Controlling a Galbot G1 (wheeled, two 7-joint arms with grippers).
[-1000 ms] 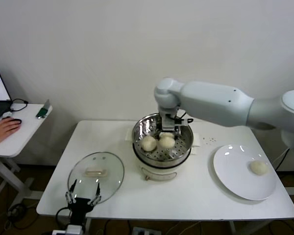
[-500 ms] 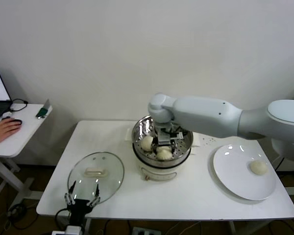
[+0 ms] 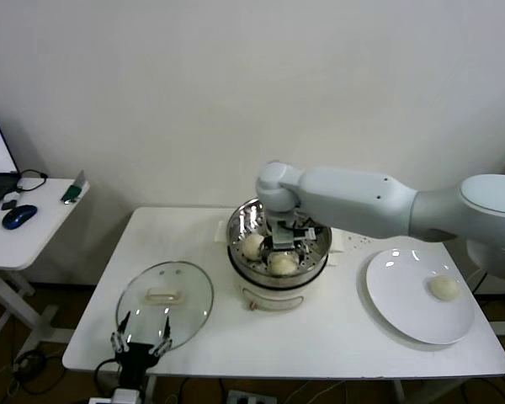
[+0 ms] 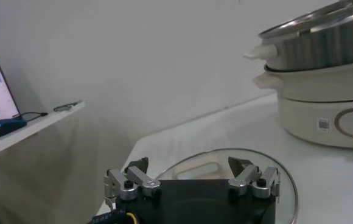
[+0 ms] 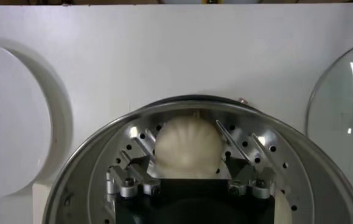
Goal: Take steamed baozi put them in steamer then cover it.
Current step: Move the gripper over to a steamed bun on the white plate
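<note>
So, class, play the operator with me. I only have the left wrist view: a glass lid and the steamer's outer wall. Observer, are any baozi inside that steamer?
Observer: Yes. The head view shows two baozi on the perforated tray inside the steamer.
Operator: Where is the right gripper?
Observer: The right gripper is down inside the steamer, its jaws open on either side of the nearer baozi.
Operator: Is anything waiting to be loaded?
Observer: One more baozi lies on the white plate, on the table to the right of the steamer.
</note>
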